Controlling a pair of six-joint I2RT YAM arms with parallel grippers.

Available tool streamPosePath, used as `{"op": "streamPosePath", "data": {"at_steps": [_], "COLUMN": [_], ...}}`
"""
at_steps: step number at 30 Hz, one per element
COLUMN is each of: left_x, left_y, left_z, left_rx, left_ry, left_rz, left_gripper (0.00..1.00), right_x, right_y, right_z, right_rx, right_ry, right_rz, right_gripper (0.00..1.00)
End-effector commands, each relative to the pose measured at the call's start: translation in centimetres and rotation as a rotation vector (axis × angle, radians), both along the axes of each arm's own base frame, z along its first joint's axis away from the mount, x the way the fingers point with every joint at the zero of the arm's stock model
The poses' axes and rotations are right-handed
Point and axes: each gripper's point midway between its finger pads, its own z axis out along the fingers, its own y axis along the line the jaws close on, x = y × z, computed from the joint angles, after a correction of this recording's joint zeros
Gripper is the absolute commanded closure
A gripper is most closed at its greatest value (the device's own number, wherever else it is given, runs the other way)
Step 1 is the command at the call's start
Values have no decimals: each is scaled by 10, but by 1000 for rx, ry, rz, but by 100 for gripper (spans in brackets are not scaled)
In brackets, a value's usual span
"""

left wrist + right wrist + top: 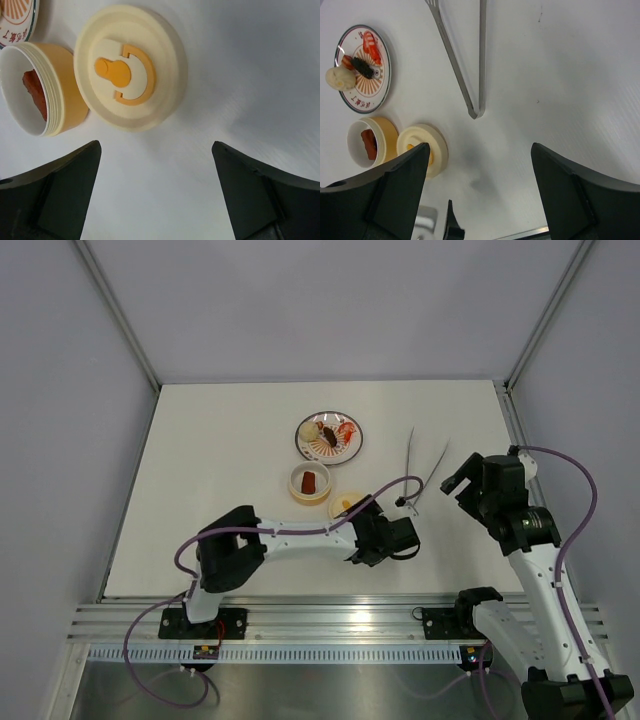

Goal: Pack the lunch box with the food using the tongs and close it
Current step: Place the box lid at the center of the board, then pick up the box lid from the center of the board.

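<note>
The lunch box (310,482) stands uncovered below the plate, with one red-brown piece of food (34,90) inside. Its cream lid (130,75), with an orange handle, lies flat on the table beside the tub (55,95). More food (362,67) sits on the patterned plate (329,437): a pale round slice (340,78), a dark piece and a red-orange piece (370,42). The silver tongs (409,470) lie on the table to the right, joint end (477,114) toward the arms. My left gripper (156,150) is open and empty just short of the lid. My right gripper (479,150) hovers open near the tongs' joint.
The left arm (290,535) stretches across the near part of the table toward the lid. The right arm (520,520) stands at the right edge. A purple cable (395,485) loops over the table between the lid and the tongs.
</note>
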Motion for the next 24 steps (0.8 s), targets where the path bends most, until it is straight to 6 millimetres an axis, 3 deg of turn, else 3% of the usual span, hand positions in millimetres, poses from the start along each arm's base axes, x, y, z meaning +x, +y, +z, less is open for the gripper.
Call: {"op": "streamPosePath", "data": {"at_steps": [1, 3, 5, 7, 8, 11, 14, 17, 24], "left_x": [-8, 0, 9, 14, 22, 32, 38, 41, 41], "left_y": [-14, -9, 13, 26, 36, 52, 56, 55, 41], "left_z": [64, 74, 90, 99, 113, 120, 120, 105, 88], "left_rx": [-280, -400, -507, -576, -634, -715, -715, -665, -648], "left_ry": [66, 133, 165, 178, 180, 231, 235, 258, 324], "left_rz": [-11, 16, 70, 112, 138, 212, 255, 297, 315], "left_gripper": [2, 4, 6, 8, 9, 13, 16, 18, 23], "right_x": [12, 15, 17, 18, 20, 22, 23, 22, 16], "right_y": [13, 26, 38, 46, 48, 51, 56, 60, 73], "right_z": [14, 8, -1, -9, -14, -21, -25, -29, -39], "right_rx": [-10, 9, 26, 37, 43, 20, 6, -9, -22], "right_ry": [-40, -11, 32, 59, 78, 91, 103, 117, 147], "right_rz": [113, 201, 281, 328, 336, 341, 353, 367, 419], "right_gripper": [10, 9, 9, 9, 9, 9, 9, 9, 9]}}
